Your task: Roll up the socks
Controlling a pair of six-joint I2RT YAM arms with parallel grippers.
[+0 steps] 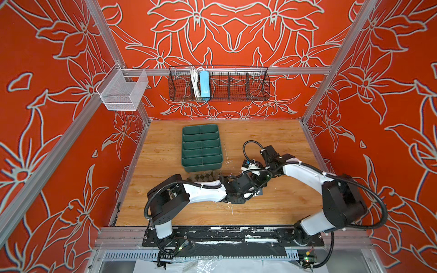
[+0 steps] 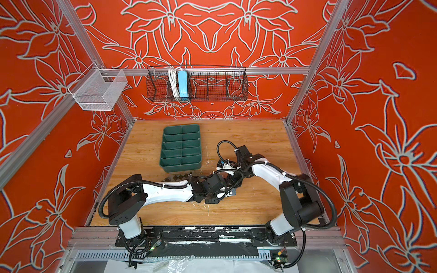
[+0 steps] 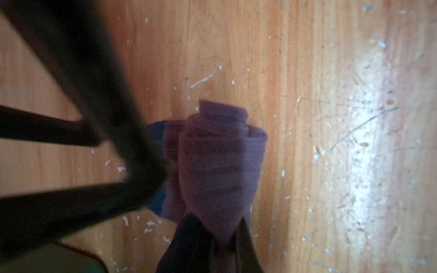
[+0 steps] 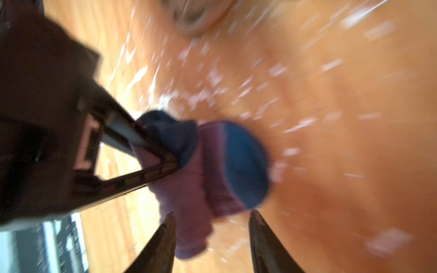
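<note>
The desk (image 1: 260, 137) is a pale wood-grain board, scuffed with white flecks and thin scratches. A dark green divided tray (image 1: 202, 168) stands on it left of the middle, nearer the far edge than the near one. Just in front of the tray's near wall lies the argyle sock (image 1: 203, 176), flat and partly covered. Near the desk's middle the purple sock (image 3: 220, 165) sits loosely folded on the wood, teal showing at one side.

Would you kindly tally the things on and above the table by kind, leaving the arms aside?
Socks: 2 (purple sock, argyle sock, partly hidden by an arm)
Trays: 1 (green divided tray)
Baskets: 2 (black wire basket, white mesh basket)
Power strips: 1 (blue power strip, in the black basket)
Total: 6
</note>
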